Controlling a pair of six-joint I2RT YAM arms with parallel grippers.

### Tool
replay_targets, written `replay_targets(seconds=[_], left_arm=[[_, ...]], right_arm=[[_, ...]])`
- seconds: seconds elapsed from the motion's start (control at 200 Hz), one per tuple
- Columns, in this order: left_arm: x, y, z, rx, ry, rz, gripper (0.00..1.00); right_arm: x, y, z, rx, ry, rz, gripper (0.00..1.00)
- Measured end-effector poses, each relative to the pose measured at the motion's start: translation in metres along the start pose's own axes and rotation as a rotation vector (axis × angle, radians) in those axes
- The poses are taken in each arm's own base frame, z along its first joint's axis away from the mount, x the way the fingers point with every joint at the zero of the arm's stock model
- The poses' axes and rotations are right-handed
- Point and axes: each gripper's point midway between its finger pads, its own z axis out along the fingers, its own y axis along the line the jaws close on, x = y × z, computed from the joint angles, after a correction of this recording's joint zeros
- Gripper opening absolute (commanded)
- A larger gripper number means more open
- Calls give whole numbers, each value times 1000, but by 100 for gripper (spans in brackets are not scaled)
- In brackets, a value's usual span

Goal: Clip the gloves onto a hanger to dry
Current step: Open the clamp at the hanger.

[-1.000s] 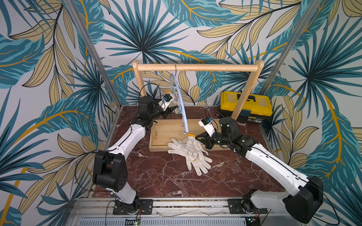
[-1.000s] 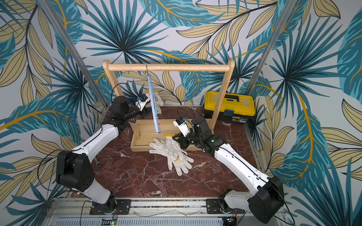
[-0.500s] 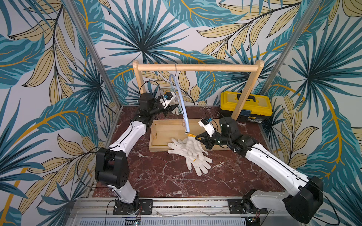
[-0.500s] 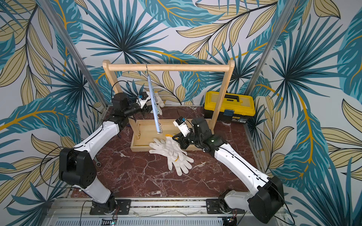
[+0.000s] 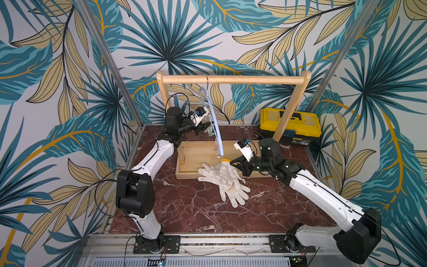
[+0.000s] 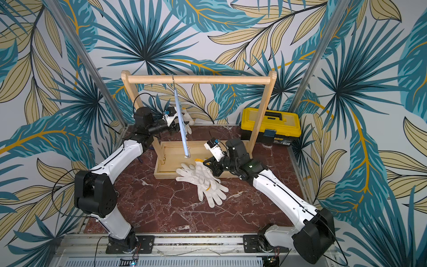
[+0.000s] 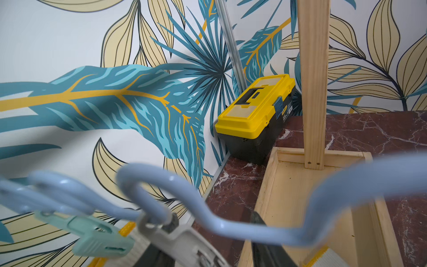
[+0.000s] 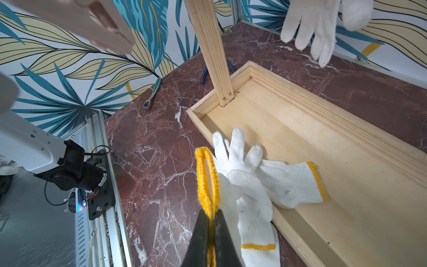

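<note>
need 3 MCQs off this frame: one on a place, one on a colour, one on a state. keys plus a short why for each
1. Where on the table is the yellow toolbox?
A) front edge, in the middle
B) back corner on the left arm's side
C) back corner on the right arm's side

2. What colour is the cuff trim of the gloves?
A) red
B) yellow
C) green

3. The right pincer is:
A) shut on a glove's cuff
B) open, clear of everything
C) shut on the toolbox's handle

Key:
1 C: both top views show it against the back wall, beyond the right arm.
2 B: the right wrist view shows yellow edging on each cuff.
3 A: the right wrist view shows its fingers pinched together on a yellow cuff edge.
</note>
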Motion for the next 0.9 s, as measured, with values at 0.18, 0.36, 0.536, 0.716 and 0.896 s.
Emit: replay_targets(seconds=[0.18,0.36,0.536,0.716,0.896], left_arm=[[-2,-2,0,15,-9,0,49],[-3,-4,0,26,-14,-2,47],[-3,-4,-1,27,-15,-3,43],[-3,-3,-1,22,-13,-10,39],[-3,-3,-1,22,-13,-21,38]], right_arm=[[0,0,0,0,0,0,0],[0,1,0,-3,0,0,0],[0,1,0,-7,0,0,0],[0,1,0,-7,0,1,0],[0,2,0,-10,-1,4,0]])
